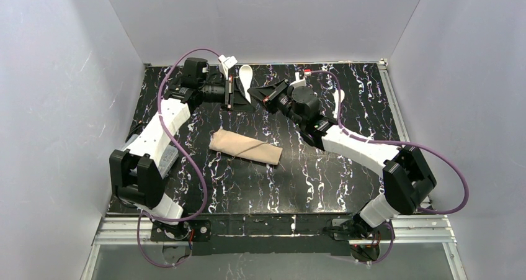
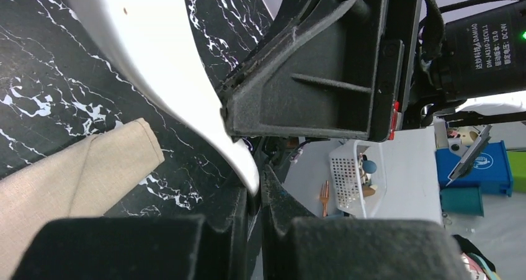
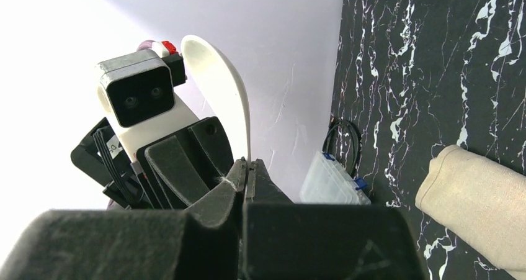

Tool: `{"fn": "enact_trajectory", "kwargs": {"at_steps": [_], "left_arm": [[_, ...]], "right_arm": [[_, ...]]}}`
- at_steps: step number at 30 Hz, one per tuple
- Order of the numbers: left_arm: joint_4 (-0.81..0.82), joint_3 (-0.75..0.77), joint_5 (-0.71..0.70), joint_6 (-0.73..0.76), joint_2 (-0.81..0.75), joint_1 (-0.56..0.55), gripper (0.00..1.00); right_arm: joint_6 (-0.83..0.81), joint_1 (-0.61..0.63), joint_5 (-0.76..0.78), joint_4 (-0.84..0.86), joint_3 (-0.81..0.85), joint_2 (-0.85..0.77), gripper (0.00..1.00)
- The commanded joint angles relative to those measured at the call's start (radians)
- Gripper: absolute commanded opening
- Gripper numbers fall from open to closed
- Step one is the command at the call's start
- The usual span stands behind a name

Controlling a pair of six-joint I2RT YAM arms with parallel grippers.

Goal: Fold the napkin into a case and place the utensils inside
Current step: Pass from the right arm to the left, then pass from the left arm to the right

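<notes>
Black fingertips (image 2: 234, 213) of the left pincer (image 2: 251, 193) and the right pincer (image 3: 247, 168) both pinch one white plastic spoon (image 1: 245, 75), raised between them. Apart from both, nearer the arm bases (image 1: 180, 227), a folded beige cloth case (image 1: 245, 146) lies on a black, white-veined tabletop (image 1: 347, 180) enclosed by pale walls (image 1: 62, 75).

Case (image 1: 245, 147) is lying mid-table. First spoon (image 1: 245, 75) is sitting behind it, pinched by left gripper (image 2: 254, 196) and right gripper (image 3: 247, 168). Second spoon (image 1: 338, 99) is lying far right.

Matt woven beige cloth on the case (image 1: 245, 147); the spoon (image 1: 245, 75) is smooth glossy white plastic. Marble-look black table (image 1: 347, 174) has a slight sheen, fingers (image 2: 347, 249) matt grainy black plastic.
</notes>
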Motion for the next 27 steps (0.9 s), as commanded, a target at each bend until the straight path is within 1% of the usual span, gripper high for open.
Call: {"fn": "enact_trajectory", "kwargs": {"at_steps": [1,2,3,4,5,6,8,9,10,12,14,16,18,20,22,25,27], "left_arm": [[-0.033,0.009,0.069,0.052,-0.048,0.001,0.00],[-0.053,0.014,0.082,0.069,-0.048,0.004,0.00],[-0.087,0.025,0.095,0.104,-0.045,0.007,0.00],[-0.145,0.046,0.100,0.165,-0.041,0.009,0.00],[-0.219,0.068,0.104,0.230,-0.035,0.011,0.00],[-0.287,0.090,0.104,0.305,-0.032,0.012,0.00],[-0.423,0.120,0.106,0.452,-0.023,0.013,0.00],[-0.492,0.135,0.105,0.525,-0.012,0.014,0.00],[-0.569,0.152,0.115,0.590,0.005,0.013,0.00],[-0.735,0.191,0.134,0.734,0.049,0.013,0.00],[-0.893,0.230,0.150,0.858,0.103,0.013,0.00],[-1.049,0.257,0.157,0.980,0.143,0.013,0.00],[-1.156,0.270,0.151,1.070,0.167,0.013,0.00],[-1.238,0.279,0.142,1.145,0.179,0.013,0.00],[-1.282,0.287,0.137,1.185,0.184,0.013,0.00],[-1.333,0.305,0.124,1.223,0.197,0.013,0.00],[-1.334,0.304,0.118,1.226,0.198,0.011,0.00]], "right_arm": [[-0.044,0.009,0.007,0.038,0.051,-0.008,0.01],[-0.063,0.000,-0.012,0.021,0.058,-0.011,0.04],[-0.081,-0.020,-0.052,0.005,0.066,-0.016,0.13],[-0.106,-0.047,-0.104,-0.002,0.073,-0.022,0.25],[-0.138,-0.085,-0.185,-0.029,0.095,-0.019,0.35],[-0.168,-0.130,-0.290,-0.049,0.126,-0.007,0.40],[-0.258,-0.219,-0.558,-0.143,0.229,0.032,0.47],[-0.343,-0.245,-0.628,-0.225,0.298,0.053,0.49],[-0.442,-0.263,-0.754,-0.330,0.411,0.076,0.50],[-0.716,-0.269,-0.866,-0.622,0.584,0.109,0.54],[-0.948,-0.267,-0.912,-0.852,0.705,0.122,0.57],[-1.108,-0.267,-0.959,-0.973,0.754,0.113,0.61],[-1.221,-0.267,-0.971,-1.032,0.750,0.091,0.66],[-1.296,-0.268,-0.968,-1.105,0.757,0.087,0.69],[-1.346,-0.266,-0.966,-1.163,0.771,0.100,0.69],[-1.431,-0.257,-0.957,-1.252,0.806,0.135,0.69],[-1.461,-0.254,-0.940,-1.294,0.819,0.154,0.69]]}}
